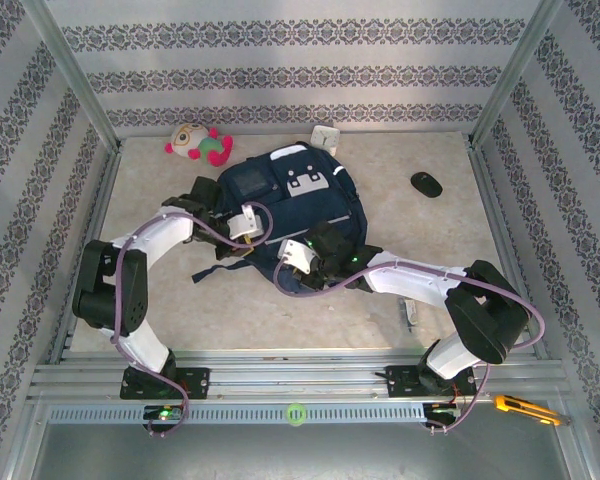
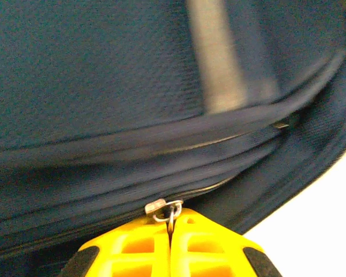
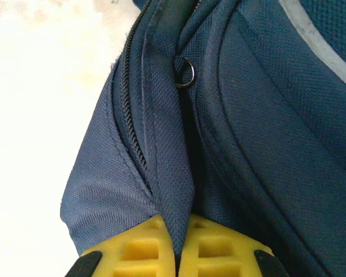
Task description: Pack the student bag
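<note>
Starting at the near rail in the top view, you have a green ring (image 1: 296,411) at 6 o'clock and a yellow utility knife (image 1: 525,408) at 4 o'clock, both resting on the metal frame beside the arm bases.

Past the bases, both arms reach inward over the table (image 1: 160,310) to the student bag (image 1: 290,200). The bag lies flat near the middle of the table, front pockets facing up.

The left gripper (image 1: 252,232) meets the bag at its 8 o'clock edge. In the left wrist view, the left gripper (image 2: 172,222) has its yellow fingers pressed together on the metal zipper pull (image 2: 168,209), which sits on a seam of the navy fabric. The picture is blurred above that point.

The right gripper (image 1: 298,258) meets the bag at its 6 o'clock edge. In the right wrist view, the right gripper (image 3: 176,231) is clamped on a narrow fabric flap (image 3: 173,190) of the bag. A zipper track (image 3: 132,127) runs at 10 o'clock from the pinch, and a small metal ring (image 3: 185,73) hangs at 12 o'clock.

Beyond the bag, a black oval object (image 1: 426,183) lies well apart at 3 o'clock. A white square item (image 1: 325,137) sits just beside the bag's 12 o'clock edge. A plush toy (image 1: 198,143) lies at 10 o'clock near the far wall.
</note>
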Robot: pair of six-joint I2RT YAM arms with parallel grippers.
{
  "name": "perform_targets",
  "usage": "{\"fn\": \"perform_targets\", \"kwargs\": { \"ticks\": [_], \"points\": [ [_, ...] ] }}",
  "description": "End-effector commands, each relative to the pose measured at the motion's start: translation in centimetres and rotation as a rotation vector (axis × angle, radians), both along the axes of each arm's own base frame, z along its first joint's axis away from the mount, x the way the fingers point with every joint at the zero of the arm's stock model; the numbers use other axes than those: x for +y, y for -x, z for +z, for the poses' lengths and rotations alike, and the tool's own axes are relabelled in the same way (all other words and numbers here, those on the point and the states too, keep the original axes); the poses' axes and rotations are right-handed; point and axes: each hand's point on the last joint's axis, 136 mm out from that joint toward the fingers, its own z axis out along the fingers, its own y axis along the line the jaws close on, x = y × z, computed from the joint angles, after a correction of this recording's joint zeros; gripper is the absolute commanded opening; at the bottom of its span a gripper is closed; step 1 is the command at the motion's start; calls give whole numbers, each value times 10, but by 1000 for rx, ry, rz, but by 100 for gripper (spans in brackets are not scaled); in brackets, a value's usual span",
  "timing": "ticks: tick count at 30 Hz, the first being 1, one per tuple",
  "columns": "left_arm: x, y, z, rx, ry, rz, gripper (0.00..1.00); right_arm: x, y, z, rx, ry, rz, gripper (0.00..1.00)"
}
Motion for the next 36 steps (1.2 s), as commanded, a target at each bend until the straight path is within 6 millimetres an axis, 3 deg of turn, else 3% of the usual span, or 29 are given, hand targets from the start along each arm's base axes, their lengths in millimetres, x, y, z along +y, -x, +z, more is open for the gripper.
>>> {"fn": "perform_targets", "kwargs": {
  "ticks": [1,5,8,9,11,13,19,23,28,32,36],
  "points": [
    [-21,36,5,110,40,-16,5,11,-45,48,-148,-149,-128,0],
    [-11,25,-4,73,-24,99,5,8,-46,59,-153,-181,-143,0],
    [-4,13,-5,58,-48,206,5,2,-32,67,-84,-216,-173,41],
    [-2,11,-6,59,-58,230,5,-2,-30,72,-67,-241,-206,50],
    [1,8,-6,71,-60,282,5,-16,-22,81,4,-311,-317,63],
    [-1,7,-5,90,-36,330,4,-32,-13,83,120,-398,-443,69],
    [-7,12,8,105,94,435,4,-72,2,59,484,-618,-837,65],
    [-10,19,15,107,158,460,4,-82,3,34,582,-644,-958,61],
    [-17,26,14,103,170,460,4,-66,-4,20,649,-671,-941,53],
    [-35,34,16,126,186,420,6,-51,-14,14,687,-729,-924,44],
    [-58,49,16,163,193,354,11,-40,-26,22,677,-793,-900,35]
  ]
}}
